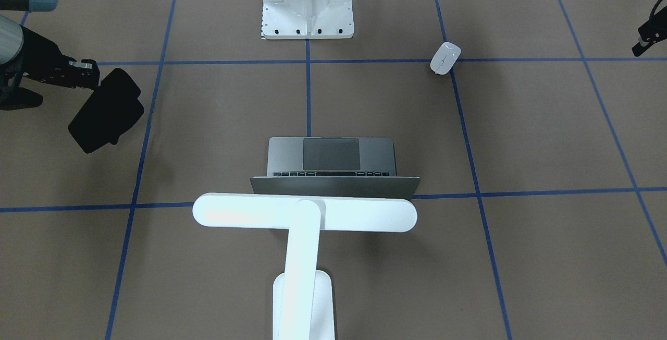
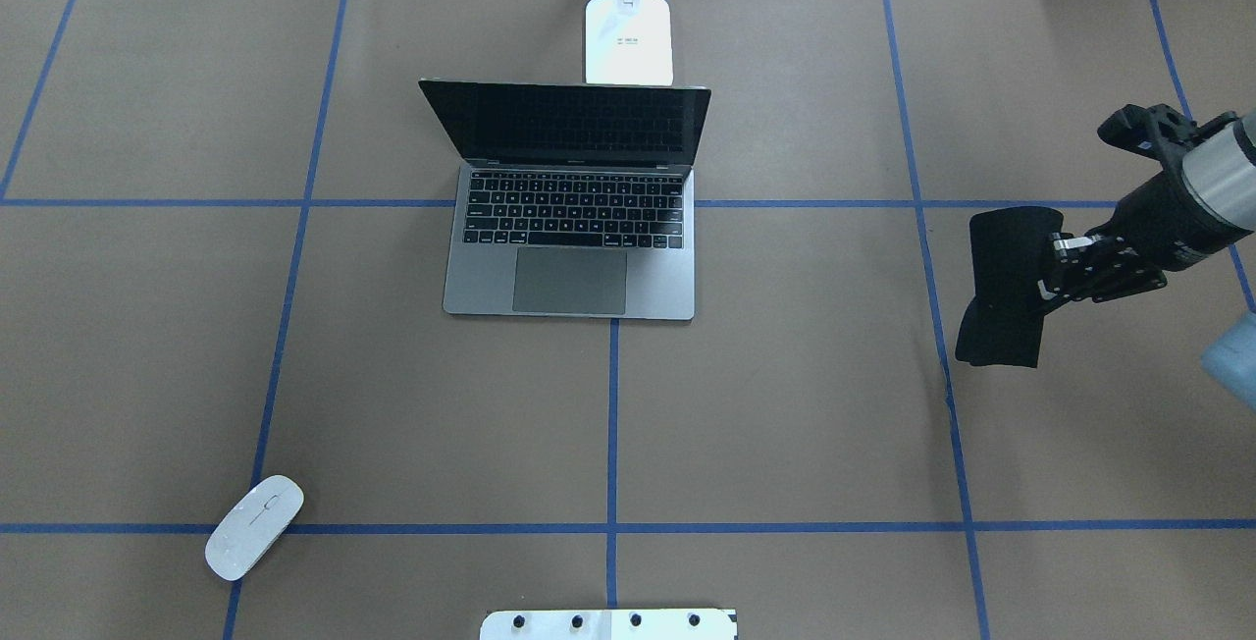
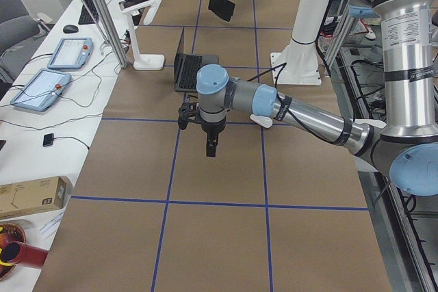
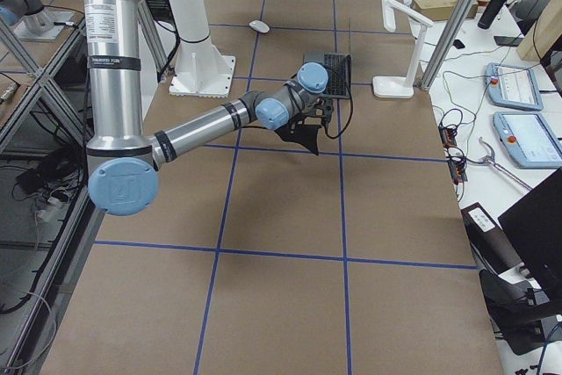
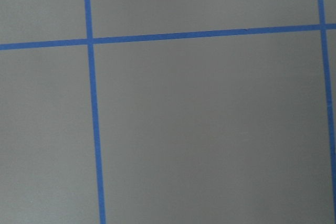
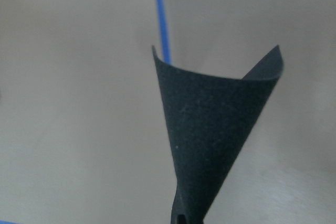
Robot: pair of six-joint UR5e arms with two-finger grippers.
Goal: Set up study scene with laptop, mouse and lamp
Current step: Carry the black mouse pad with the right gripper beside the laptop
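Note:
The dark-grey laptop stands open at the table's far middle, keyboard toward the robot. The white lamp stands just behind it, with its base at the far edge and its light bar over the lid. The white mouse lies alone at the near left on a blue tape line. My right gripper is shut on a black flexible mat and holds it curled above the table at the right; the mat also shows in the right wrist view. My left gripper hangs over bare table far left; I cannot tell whether it is open.
The white bolted pedestal stands at the near middle edge. Brown paper with blue tape lines covers the table. Operators' desks with tablets and cables run along the table's far side.

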